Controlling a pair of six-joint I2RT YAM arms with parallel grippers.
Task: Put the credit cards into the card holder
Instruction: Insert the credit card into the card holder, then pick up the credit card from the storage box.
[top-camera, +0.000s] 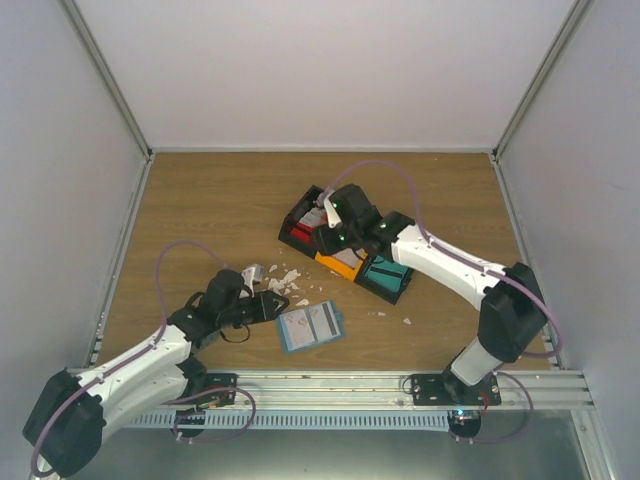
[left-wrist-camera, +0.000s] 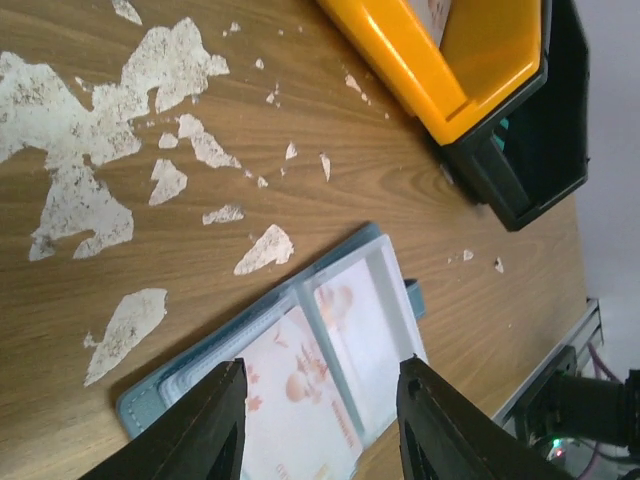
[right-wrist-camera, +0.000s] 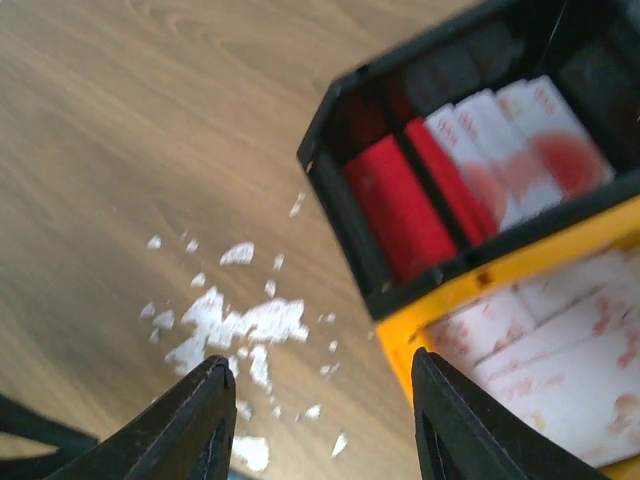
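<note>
Blue card holder (top-camera: 310, 327) lies open beside left hand (left-wrist-camera: 320, 372).

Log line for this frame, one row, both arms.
left gripper: open over open card holder | right gripper: open, empty, by orange bin holding credit cards | clutter: white scraps

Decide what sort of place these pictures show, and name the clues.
Probably a robot test cell: plain white walls box in a wooden table, with a left arm and a right arm bolted to a metal rail.
</note>
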